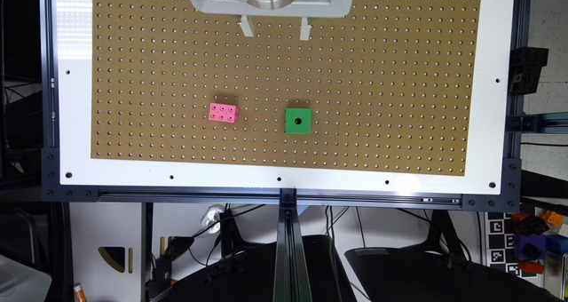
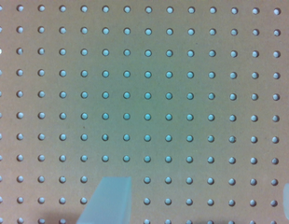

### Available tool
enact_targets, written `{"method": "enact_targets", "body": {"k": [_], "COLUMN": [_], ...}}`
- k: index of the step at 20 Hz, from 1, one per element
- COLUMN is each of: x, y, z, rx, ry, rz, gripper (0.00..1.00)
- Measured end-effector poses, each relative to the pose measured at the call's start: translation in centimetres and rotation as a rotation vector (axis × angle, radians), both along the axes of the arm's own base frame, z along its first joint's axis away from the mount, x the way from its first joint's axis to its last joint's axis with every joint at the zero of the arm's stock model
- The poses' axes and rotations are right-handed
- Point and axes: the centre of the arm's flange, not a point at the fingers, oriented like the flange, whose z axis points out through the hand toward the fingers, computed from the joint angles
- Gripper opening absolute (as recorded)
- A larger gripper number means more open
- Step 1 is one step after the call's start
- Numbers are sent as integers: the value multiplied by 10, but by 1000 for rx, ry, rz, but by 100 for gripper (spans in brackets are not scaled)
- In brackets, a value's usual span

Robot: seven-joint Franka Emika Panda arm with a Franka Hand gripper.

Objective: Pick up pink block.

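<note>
The white gripper (image 1: 274, 28) hangs with its 2 fingers spread wide over the brown perforated pegboard (image 1: 377, 71), well apart from the small pink studded plastic block (image 1: 223, 112), which lies near the green plastic cube (image 1: 297, 121).

Brown pegboard (image 1: 355, 71) on a white table (image 1: 75, 115), cables (image 1: 222, 244) beneath.

One bright pink studded plastic brick (image 1: 223, 112), one green plastic cube (image 1: 297, 121), one brown perforated pegboard (image 1: 399, 93).

block (image 1: 223, 112) on pegboard (image 1: 377, 93), cube (image 1: 297, 121) near exterior view's middle
</note>
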Motion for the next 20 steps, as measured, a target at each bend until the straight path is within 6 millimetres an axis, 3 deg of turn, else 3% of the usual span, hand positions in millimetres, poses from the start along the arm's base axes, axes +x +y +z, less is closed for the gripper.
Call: {"method": "enact_targets", "body": {"k": [4,10,20], "x": [0,11,84], "y": [-5,-49,-89], "z": [0,6,-7], "rx": [-3,-8,-12], "ry": [-1,-25,-33], "rz": [-3,-7,-10], "gripper": [100,100,100]}}
